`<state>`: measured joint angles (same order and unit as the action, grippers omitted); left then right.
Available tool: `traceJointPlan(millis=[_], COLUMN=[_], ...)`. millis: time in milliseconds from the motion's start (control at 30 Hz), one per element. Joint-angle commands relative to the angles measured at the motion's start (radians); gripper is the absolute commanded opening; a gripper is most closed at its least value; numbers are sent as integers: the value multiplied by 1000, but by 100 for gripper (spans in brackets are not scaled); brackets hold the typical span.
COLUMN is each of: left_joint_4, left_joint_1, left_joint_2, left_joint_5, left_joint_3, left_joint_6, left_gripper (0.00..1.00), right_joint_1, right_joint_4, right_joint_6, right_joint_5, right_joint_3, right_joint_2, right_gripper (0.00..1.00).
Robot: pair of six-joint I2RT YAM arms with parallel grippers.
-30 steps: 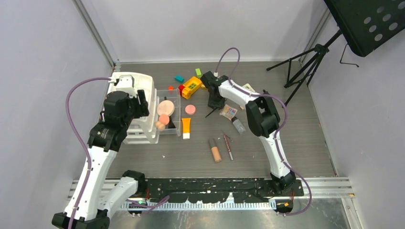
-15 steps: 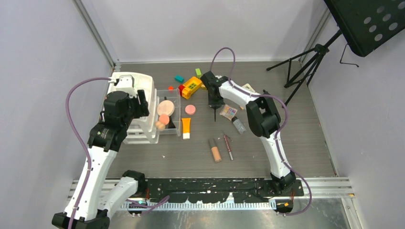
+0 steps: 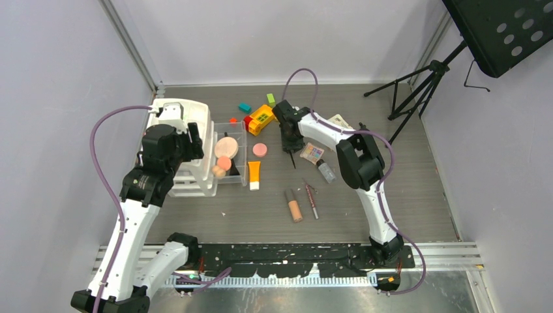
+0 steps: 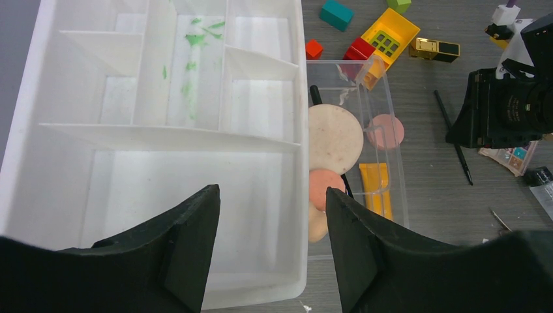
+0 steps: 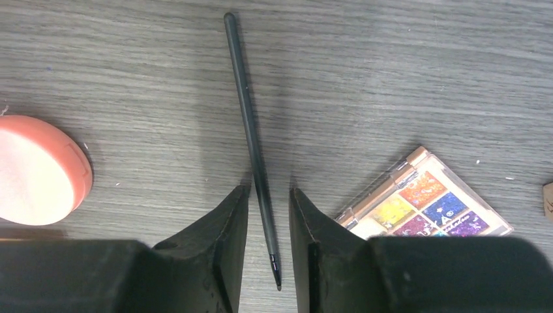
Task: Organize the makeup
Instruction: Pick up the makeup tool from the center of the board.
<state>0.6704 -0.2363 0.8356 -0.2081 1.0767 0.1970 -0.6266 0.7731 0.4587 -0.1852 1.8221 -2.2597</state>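
The right gripper point(image 5: 269, 190) is straddling the black brush point(image 5: 243, 98), fingers narrow but unclamped; squeeze squarely across its shaft, lying toward twelve o'clock. The left gripper point(image 4: 270, 192) is gaping, empty.

Bare surface point(image 5: 150, 72) flanks the black brush point(image 5: 250, 124) on both sides. Left of the brush lies a pink compact point(image 5: 36, 171), right of it an eyeshadow palette point(image 5: 427, 205). Both sit apart from the brush, leaving open lanes beside it.
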Motion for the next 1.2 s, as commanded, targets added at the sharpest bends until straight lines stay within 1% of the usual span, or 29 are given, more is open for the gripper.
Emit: traceJointPlan(millis=[0,167,233,267,300,467,733,867,1033,1167], left_joint_4=[-31,-31,-31,-32,-31,-30,-32,-31,-31,-30], left_joint_1=[-3,-3,-3,-4,-3,-3,-3,-3,-3,-3], left_joint_2=[-4,-4,-3,-4,-3,-6,-6,-5,-5,-6], left_joint_5=[15,16,15,15,13,7,10,10,8,7], left_joint_3=[5,5,5,5,5,6,7,6,6,6], left_joint_6=[-13,-13,-14,-13,-14,-13,-13,-13,-13,-13], left_gripper=[63,63,63,63,63,63,63,63,63,63], right_joint_1=[1,2,1,1,2,1,0,-11,-66,-137], right_joint_4=[67,75,74,75,73,61,119,132,114,43], right_joint_6=[-15,-25,-24,-20,-17,-14,-24,-10,59,127], right_joint_5=[24,7,-1,-9,-16,-10,22,51,112,136], right_joint_3=[-19,-18,-16,-15,-15,9,146,183,232,270], right_joint_2=[-36,-40,-35,-31,-27,12,77,109,133,171], right_gripper=[31,19,11,4,1,0,1,1,1,1])
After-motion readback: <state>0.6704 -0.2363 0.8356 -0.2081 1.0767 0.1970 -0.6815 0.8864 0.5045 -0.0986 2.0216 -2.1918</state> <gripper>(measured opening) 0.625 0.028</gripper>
